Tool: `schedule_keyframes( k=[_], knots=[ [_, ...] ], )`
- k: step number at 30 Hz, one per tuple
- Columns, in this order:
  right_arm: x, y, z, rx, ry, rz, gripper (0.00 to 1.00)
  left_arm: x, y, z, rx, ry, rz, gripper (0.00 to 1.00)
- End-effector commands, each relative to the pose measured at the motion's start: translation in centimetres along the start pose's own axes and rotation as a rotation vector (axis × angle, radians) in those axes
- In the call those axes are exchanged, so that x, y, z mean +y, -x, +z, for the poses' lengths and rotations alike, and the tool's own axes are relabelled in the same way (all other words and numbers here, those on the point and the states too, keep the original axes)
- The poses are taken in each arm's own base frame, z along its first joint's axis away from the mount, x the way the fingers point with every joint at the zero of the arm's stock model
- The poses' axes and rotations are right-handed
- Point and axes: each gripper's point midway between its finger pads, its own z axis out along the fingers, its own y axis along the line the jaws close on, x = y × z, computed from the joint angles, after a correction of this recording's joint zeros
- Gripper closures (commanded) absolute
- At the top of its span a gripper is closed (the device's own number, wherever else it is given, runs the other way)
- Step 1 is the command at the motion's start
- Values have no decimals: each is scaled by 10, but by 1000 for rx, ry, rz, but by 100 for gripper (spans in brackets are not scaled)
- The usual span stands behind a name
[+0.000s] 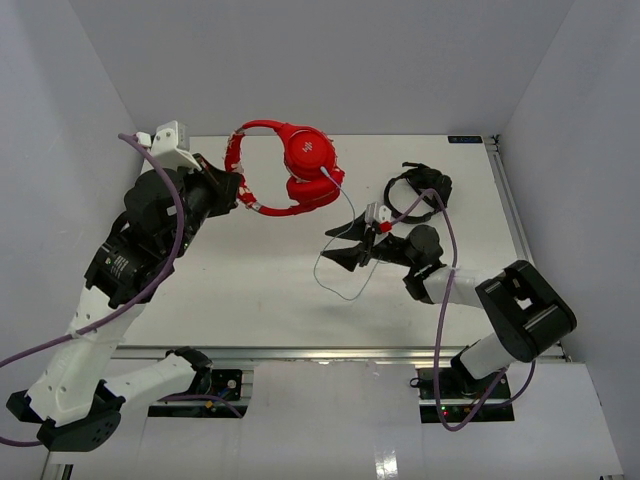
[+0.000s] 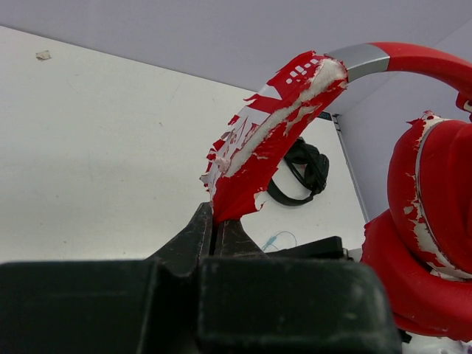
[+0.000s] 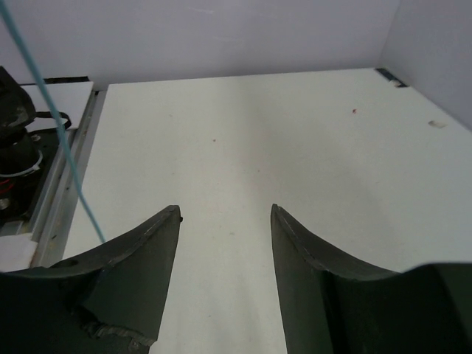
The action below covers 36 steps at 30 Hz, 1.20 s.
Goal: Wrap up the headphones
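Red headphones (image 1: pixel 305 158) lifted; left gripper (image 1: pixel 232 190) clamped on band. Right gripper (image 1: pixel 338 245) near headphones, 2 fingers apart, cable (image 1: pixel 350 298) beside.

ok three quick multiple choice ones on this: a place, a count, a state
1. Where do the black headphones lie? A on the table by the right arm B against the back wall C on the near rail
2. How many headphones show? A one B two C three
3. The right claw is A open, empty B shut on an earcup C shut on a headband
A: they rest on the table beside that arm. B: red headphones plus the black pair. A: its fingers stand apart, the cable outside them.
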Motion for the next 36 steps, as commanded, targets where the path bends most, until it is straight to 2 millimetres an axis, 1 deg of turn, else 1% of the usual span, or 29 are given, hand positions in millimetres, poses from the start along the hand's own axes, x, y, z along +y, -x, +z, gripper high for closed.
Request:
schedule_keyframes(
  k=[1,3,5,6,8,13,16,21,24,30,36],
  knots=[
    [-11,40,-3,-86,-54,-156,38,-12,25,-7,-91,-50,-49,100],
    [-6,41,-5,-81,-27,-146,36,-12,27,-8,-97,-53,-48,100],
    [9,40,-7,-69,56,-120,31,-12,28,-10,-105,-53,-49,100],
    [15,39,-7,-60,90,-107,30,-12,29,-10,-106,-53,-48,100],
    [22,37,-7,-48,135,-85,28,-12,29,-10,-108,-54,-48,100],
    [28,35,-6,-61,163,-46,27,-15,30,-9,-114,-67,-62,100],
    [29,36,-2,-74,190,-39,27,-17,30,-7,-113,-76,-66,100],
    [40,36,7,-90,261,-6,27,-20,27,-3,-108,-86,-70,100],
    [47,32,6,-97,278,-2,27,-19,26,-1,-106,-83,-63,100],
    [48,28,4,-90,278,-9,26,-20,28,-1,-108,-88,-57,100],
    [58,24,3,-34,379,6,23,-20,30,-1,-117,-83,-36,100]
  ],
)
